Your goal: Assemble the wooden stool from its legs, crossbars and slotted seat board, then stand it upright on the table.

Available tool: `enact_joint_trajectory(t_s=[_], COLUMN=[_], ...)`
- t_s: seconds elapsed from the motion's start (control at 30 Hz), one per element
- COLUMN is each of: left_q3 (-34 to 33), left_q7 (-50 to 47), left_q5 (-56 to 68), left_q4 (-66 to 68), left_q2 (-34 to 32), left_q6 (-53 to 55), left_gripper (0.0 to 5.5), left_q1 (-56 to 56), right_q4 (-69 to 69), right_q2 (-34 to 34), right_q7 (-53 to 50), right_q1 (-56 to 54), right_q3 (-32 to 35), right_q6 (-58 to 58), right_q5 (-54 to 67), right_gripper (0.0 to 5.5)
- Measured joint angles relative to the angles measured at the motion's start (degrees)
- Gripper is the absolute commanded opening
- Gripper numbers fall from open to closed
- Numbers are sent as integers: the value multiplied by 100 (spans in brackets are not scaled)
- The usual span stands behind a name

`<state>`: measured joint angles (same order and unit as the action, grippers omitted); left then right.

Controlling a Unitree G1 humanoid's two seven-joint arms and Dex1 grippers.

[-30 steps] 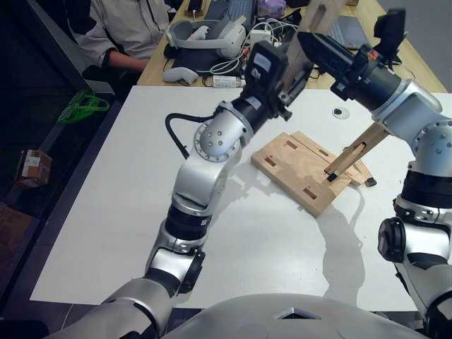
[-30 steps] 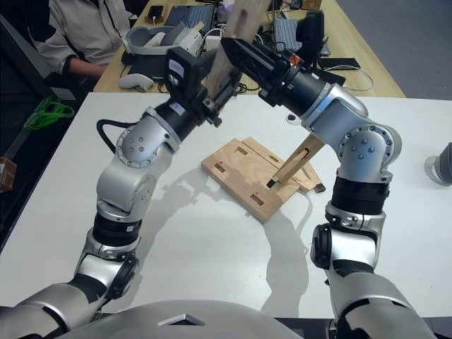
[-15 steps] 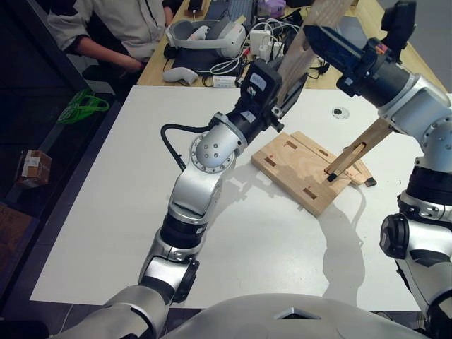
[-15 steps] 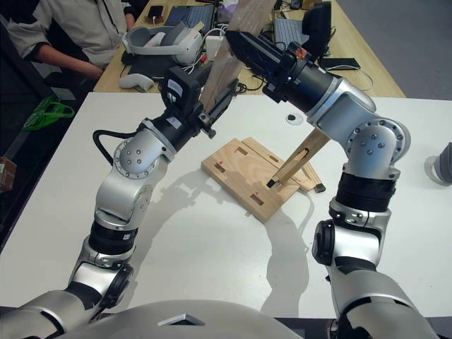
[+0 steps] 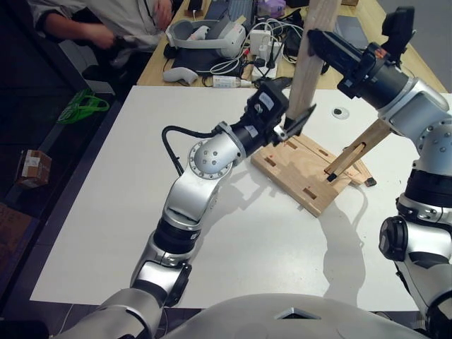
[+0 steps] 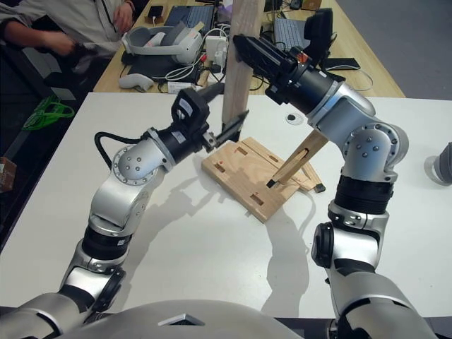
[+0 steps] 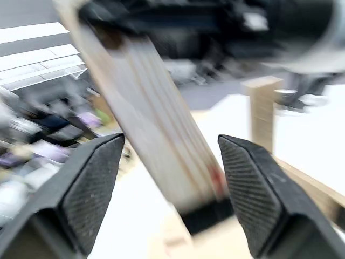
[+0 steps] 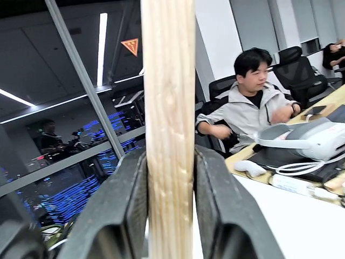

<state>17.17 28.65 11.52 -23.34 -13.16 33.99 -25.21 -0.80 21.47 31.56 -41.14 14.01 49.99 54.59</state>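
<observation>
- the right gripper (image 5: 316, 37) is raised over the far side of the white table (image 5: 106, 212), its 2 fingers clamped on a long wooden leg (image 5: 311, 67).
- in the right wrist view the dark fingers (image 8: 126, 216) press against both faces of that leg, with no gap on either side.
- the leg stands almost upright, leaning slightly, its top running out past the upper edge of the head views.
- its lower end has a dark tip and sits over the far left corner of the seat board (image 5: 296, 169); whether it touches the wood cannot be told.
- the left gripper (image 5: 293, 106) is at the leg's lower part with its fingers spread apart; 1 pad (image 7: 89, 189) lies on each side of the leg and a gap shows on both sides, so it grips nothing.
- the seat board lies flat on the table, its rectangular slots facing up.
- a second leg (image 5: 357, 150) leans at a tilt, its dark lower end on the board near the right edge and its upper end behind the right arm.
- flat wooden pieces (image 5: 314, 145) lie just beside the board's far edge.
- a small round fitting (image 5: 340, 111) is set in the table beyond the board.
</observation>
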Motion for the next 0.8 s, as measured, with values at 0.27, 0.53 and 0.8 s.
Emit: enact_joint_trajectory(t_s=[0.27,0.53,0.8], left_q3=[-3033,-3114,-2757], left_q7=[868,731,543], left_q5=[4071,5291,5553], left_q4=[732,1104,983], left_q2=[-628,-573,-603], left_q6=[3164,3639,3675], left_gripper=[315,315,315], left_q1=[-1324,-2223,-2223], right_q4=[-180,-613,-865], right_q2=[1225,1599,1537], right_q7=[1930,2573,2667], right_q1=[382,477,522], right_q3=[43,-188,-431], right_q6=[843,1536,1534], right_q5=[639,1140,1150], right_gripper=[101,101,101])
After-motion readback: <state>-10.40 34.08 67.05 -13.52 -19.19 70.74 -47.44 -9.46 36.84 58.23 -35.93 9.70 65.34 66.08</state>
